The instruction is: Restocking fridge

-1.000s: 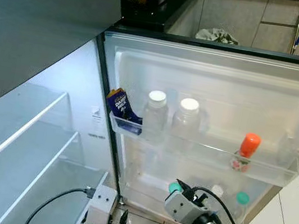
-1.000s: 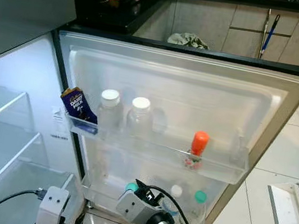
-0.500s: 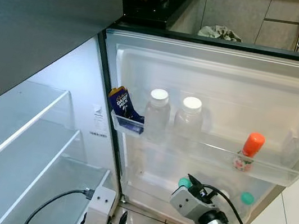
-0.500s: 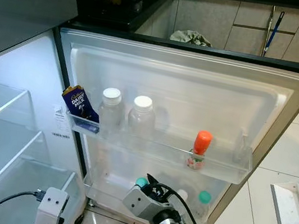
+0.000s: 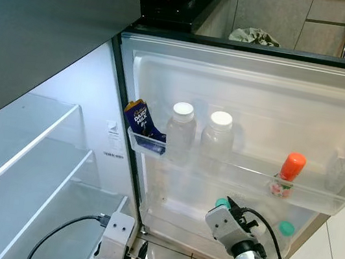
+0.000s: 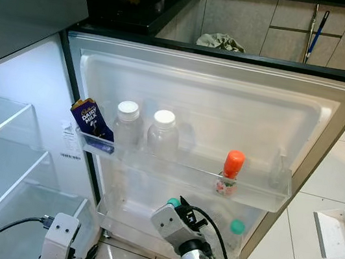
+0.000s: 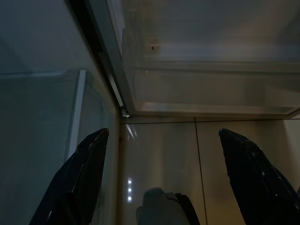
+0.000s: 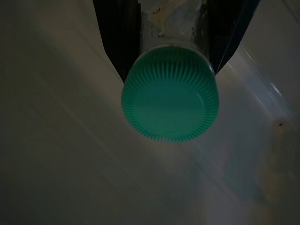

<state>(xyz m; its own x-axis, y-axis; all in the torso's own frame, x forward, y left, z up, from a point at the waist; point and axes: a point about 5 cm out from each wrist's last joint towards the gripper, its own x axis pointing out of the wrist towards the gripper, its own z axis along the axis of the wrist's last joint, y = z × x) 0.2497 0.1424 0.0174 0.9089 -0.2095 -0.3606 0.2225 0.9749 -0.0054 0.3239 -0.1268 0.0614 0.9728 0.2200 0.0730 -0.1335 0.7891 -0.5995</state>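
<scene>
Firmly, right end effector (image 8: pixel 169 28) grips ribbed green-capped bottle (image 8: pixel 170 101).

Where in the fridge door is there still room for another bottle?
The upper door shelf has a bare stretch between the two white-capped bottles and the orange-capped bottle. Its hinge end is taken by the chocolate pack. The lower bin is crowded: the right gripper holds a green-capped bottle there.

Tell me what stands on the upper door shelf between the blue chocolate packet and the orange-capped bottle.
Two clear bottles with white caps stand side by side between the blue chocolate packet and the orange-capped bottle, as the left eye view shows.
</scene>
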